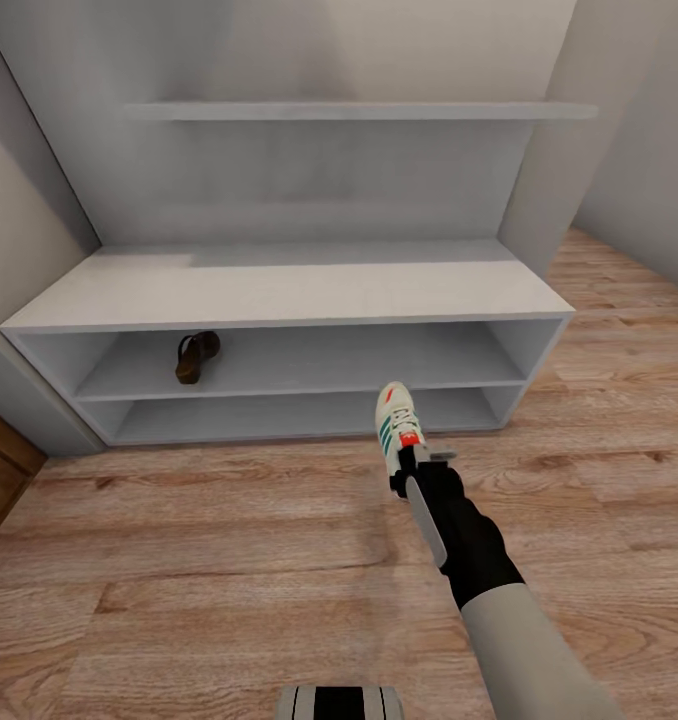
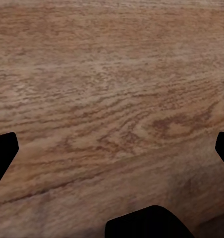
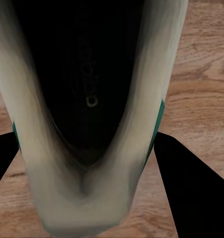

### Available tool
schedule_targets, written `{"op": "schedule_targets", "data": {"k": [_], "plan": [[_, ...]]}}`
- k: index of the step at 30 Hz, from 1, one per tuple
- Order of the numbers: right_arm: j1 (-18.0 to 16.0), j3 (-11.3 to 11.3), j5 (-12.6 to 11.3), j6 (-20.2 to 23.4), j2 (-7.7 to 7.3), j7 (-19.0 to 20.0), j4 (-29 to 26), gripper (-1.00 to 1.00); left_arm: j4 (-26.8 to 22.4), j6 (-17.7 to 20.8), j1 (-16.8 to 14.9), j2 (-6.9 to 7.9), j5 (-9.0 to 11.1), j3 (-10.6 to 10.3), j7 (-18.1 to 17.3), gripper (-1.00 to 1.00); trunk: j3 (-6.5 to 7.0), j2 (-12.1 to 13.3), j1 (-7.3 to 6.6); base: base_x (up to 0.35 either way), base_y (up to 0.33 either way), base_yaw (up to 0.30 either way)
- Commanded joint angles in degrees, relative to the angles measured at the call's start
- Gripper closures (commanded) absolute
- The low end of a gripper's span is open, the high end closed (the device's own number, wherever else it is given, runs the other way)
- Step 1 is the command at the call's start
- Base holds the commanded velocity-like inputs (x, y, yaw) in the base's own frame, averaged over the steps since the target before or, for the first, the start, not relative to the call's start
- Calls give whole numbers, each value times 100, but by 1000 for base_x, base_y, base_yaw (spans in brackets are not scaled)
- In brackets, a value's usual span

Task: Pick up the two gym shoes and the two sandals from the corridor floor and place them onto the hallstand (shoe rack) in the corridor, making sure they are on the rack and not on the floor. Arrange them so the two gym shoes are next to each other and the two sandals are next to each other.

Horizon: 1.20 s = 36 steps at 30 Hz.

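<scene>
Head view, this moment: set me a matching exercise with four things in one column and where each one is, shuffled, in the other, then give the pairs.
Things:
1. gym shoe
2. sandal
3. right hand
4. wall shelf

Places or states:
A. on the upper open shelf row of the hallstand, toward its left end
B. above the bench top, against the back panel
C. held up over the corridor floor in front of the hallstand
D. shut on the heel end of a shoe

Pairs: 1-C, 2-A, 3-D, 4-B
</scene>
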Motion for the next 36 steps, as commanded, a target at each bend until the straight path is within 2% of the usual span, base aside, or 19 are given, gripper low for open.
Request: {"op": "schedule_targets", "data": {"k": [1, 15, 36], "plan": [[-4, 7, -55, 16, 0, -50, -37, 100, 7, 8, -3, -1, 34, 15, -46, -100, -4, -2, -1, 0, 0, 0], [-6, 9, -52, 17, 0, -50, -283, 100, 7, 7, -3, -1, 34, 12, -46, -100, -4, -2, -1, 40, 0, 0], [-6, 9, -49, 25, 0, -54, -277, 100, 59, 7, -3, 8, 34, 11, -46, -100, -4, -2, -1, 319, 0, 0]]}}
